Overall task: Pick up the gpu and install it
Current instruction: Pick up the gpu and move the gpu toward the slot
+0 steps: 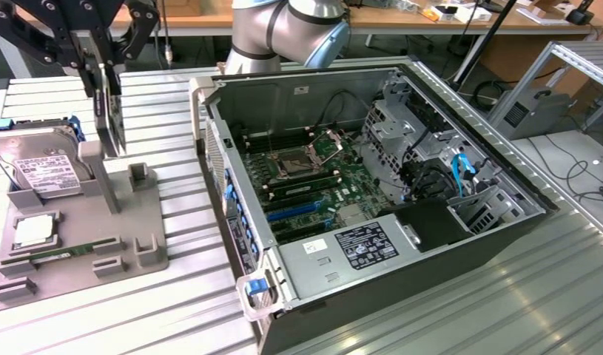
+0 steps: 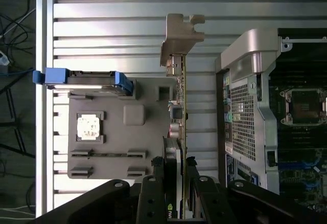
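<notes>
Nearest, at eight o'clock in the exterior view, the gray holder tray (image 1: 133, 214) seats parts in moulded slots, so each is easy to reach. At centre the open computer case (image 1: 281, 100) lies on its side, its board facing up to take a card. Farther, at ten o'clock, the gpu (image 1: 109, 111) stands on edge above the tray's post. The gripper (image 1: 103, 66) pinches it from above. It is clear of the slot.

I see the gpu (image 1: 111, 111) upright over the holder (image 1: 148, 222). The hard drive (image 1: 40, 166) lies on the holder toward the exterior view's left, and the computer case (image 1: 281, 96) stands to the right.
</notes>
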Controlling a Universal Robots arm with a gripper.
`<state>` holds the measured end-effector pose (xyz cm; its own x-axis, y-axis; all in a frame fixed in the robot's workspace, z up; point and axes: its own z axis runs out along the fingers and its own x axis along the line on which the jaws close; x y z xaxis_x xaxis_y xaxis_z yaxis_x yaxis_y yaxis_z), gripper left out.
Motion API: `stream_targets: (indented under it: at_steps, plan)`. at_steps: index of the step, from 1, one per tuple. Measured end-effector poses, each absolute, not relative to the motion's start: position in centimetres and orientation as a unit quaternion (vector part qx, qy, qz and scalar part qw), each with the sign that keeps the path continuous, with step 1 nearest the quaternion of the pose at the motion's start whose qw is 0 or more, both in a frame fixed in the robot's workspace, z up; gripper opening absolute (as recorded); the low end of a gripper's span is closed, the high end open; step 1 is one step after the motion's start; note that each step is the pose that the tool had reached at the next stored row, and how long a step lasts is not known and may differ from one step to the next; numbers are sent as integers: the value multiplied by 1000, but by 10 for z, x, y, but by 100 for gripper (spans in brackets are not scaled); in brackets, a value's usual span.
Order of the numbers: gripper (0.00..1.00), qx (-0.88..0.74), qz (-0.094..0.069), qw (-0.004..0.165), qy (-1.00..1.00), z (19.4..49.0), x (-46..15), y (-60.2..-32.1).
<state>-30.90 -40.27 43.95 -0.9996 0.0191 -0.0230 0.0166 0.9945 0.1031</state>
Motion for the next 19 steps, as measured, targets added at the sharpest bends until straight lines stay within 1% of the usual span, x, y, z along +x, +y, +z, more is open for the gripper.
stream_targets:
  at_steps: [7, 19]
  plan:
    - [27, 9, 53, 12, 999, 448, -309, -403]
    - [27, 9, 53, 12, 999, 448, -301, -403]
